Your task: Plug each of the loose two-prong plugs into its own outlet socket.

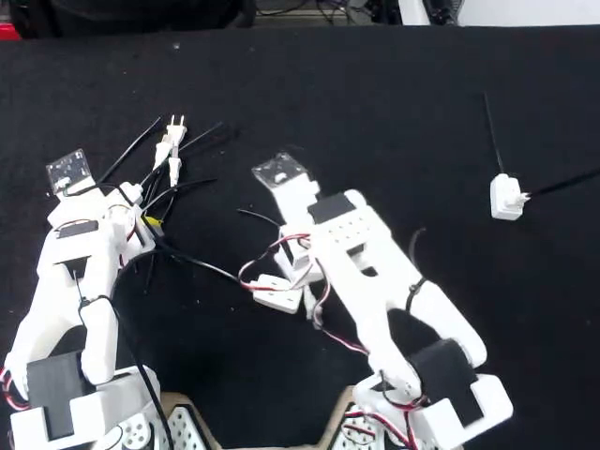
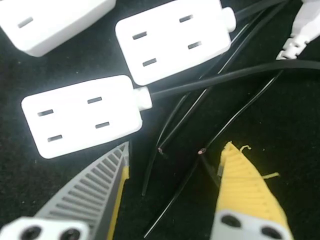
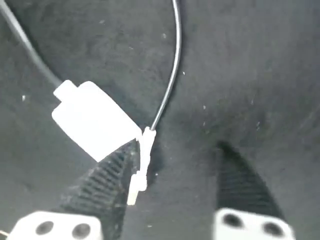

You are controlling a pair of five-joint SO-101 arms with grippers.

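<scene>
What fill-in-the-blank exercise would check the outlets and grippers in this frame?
1. The left wrist view shows ___ white outlet blocks.
2. Each fully visible block has ___ slots.
3. The left gripper, open, hangs over thin ___ cables.
4. The right gripper stands ___, a plug beside one finger.
Missing words: three; four; black; open.
</scene>
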